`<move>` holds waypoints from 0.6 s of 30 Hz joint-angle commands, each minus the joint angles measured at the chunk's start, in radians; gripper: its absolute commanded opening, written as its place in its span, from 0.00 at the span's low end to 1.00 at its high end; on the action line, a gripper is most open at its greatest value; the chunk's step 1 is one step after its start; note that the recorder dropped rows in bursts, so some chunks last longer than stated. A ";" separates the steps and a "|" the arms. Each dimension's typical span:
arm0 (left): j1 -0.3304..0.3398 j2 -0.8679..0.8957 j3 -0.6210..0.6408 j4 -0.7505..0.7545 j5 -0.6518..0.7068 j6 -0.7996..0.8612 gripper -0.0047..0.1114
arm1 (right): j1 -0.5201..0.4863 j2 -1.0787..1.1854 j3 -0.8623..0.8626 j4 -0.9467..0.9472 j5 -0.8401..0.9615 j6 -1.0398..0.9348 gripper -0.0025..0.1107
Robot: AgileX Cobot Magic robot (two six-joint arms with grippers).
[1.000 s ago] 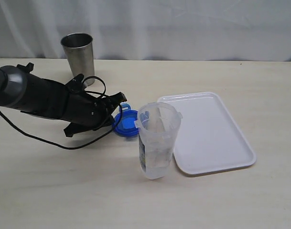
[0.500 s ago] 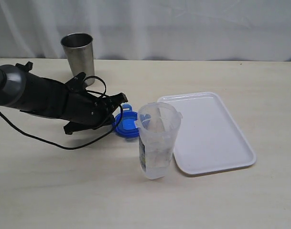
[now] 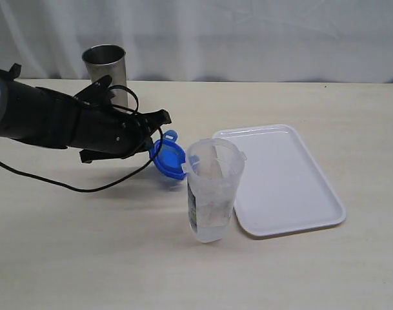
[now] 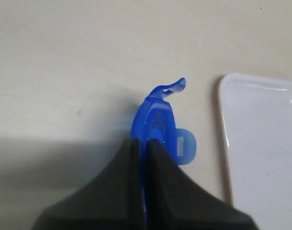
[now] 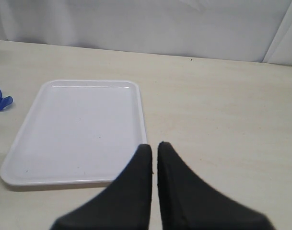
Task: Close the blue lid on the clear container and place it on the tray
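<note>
My left gripper point(image 3: 153, 144) is shut on the blue lid point(image 3: 168, 158), which hangs tilted on edge just above the table, left of the clear container point(image 3: 212, 190). In the left wrist view the blue lid point(image 4: 161, 120) sticks out edge-on from between the black fingers point(image 4: 122, 182), a flap curling at its far end. The container stands upright and open beside the tray's point(image 3: 283, 181) near-left corner. My right gripper point(image 5: 154, 146) is shut with nothing in it, above the table at the edge of the white tray point(image 5: 78, 129). The right arm is outside the exterior view.
A grey steel cup point(image 3: 107, 71) stands at the back left, just behind my left arm point(image 3: 48, 119). A black cable point(image 3: 93, 187) loops from the arm onto the table. A white curtain closes off the back.
My left gripper has lifted the blue lid off the table and tipped it onto its edge. The arm rose. The container and tray have not moved.
</note>
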 commanded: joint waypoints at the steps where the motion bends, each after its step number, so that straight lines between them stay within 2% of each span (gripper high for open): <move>1: 0.023 -0.019 0.036 0.047 0.009 0.012 0.04 | -0.004 -0.004 0.002 -0.003 -0.002 -0.002 0.06; 8: 0.118 -0.019 0.082 0.133 0.146 0.015 0.04 | -0.004 -0.004 0.002 -0.003 -0.002 -0.002 0.06; 18: 0.250 -0.019 0.148 0.236 0.226 0.013 0.04 | -0.004 -0.004 0.002 -0.003 -0.002 -0.002 0.06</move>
